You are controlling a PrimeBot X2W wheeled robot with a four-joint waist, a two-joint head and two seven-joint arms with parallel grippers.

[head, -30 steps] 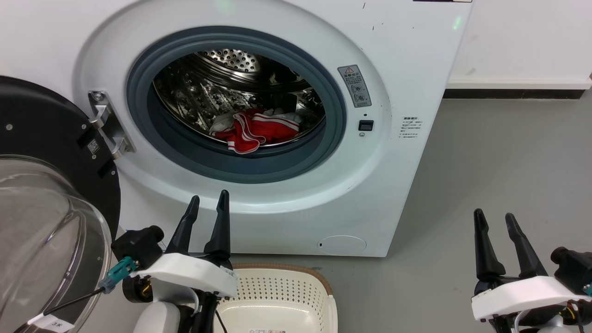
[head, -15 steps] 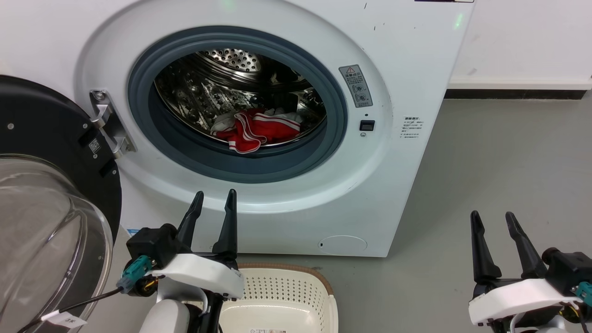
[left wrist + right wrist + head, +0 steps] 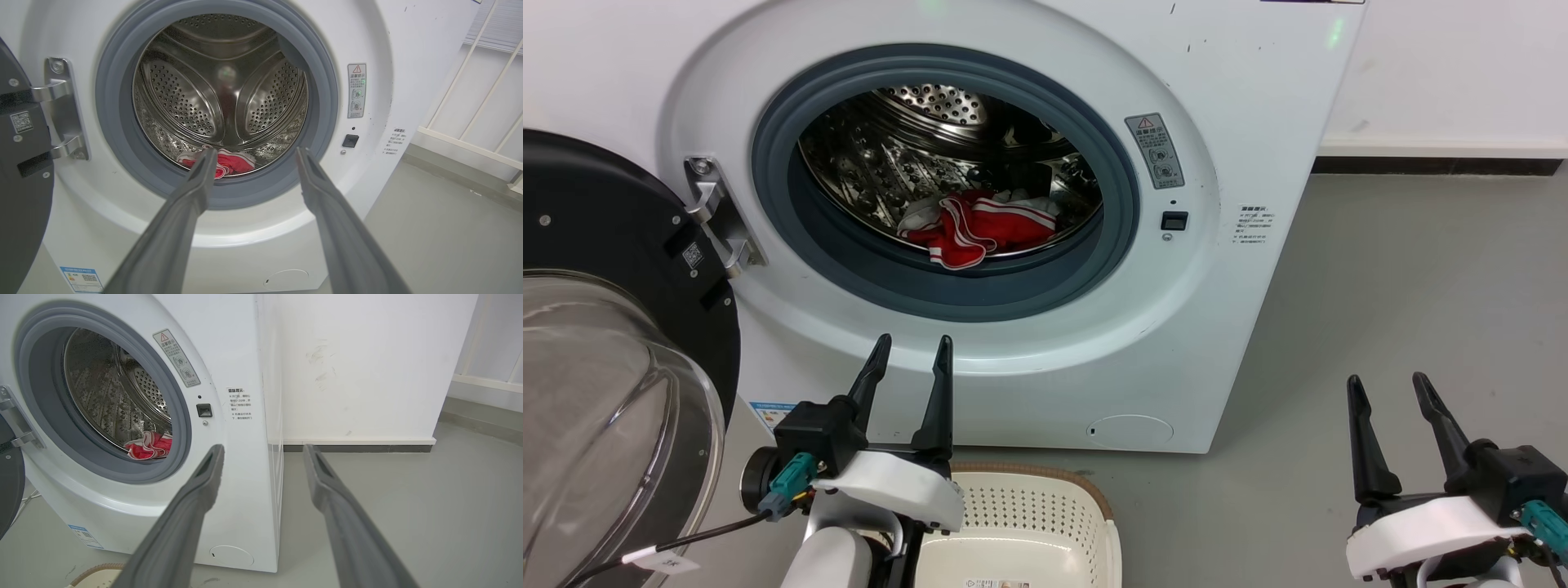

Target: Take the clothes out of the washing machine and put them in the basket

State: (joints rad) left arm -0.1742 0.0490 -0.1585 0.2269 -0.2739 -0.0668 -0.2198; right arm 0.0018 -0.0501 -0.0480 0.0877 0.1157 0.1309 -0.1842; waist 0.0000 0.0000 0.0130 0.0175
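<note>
The white washing machine (image 3: pixel 1241 106) stands with its door swung open. Red clothes (image 3: pixel 980 229) with white stripes lie at the bottom front of the steel drum, and the clothes (image 3: pixel 233 161) (image 3: pixel 149 446) show in both wrist views. The cream basket (image 3: pixel 1021 523) sits on the floor just before the machine, at the head view's bottom edge. My left gripper (image 3: pixel 913 347) hangs open and empty below the porthole, above the basket's left end, fingers pointing at the machine. Out on the floor to the machine's right, my right gripper (image 3: pixel 1384 384) is open and empty.
The black-framed glass door (image 3: pixel 605 359) juts out at the left, close to my left arm, on a metal hinge (image 3: pixel 715 216). Grey floor (image 3: pixel 1405 286) spreads to the right of the machine. A white wall with a dark baseboard (image 3: pixel 359 448) runs behind.
My left gripper has shifted rightward, a little nearer the porthole's middle, staying open. The right gripper has edged slightly left. The clothes lie as before.
</note>
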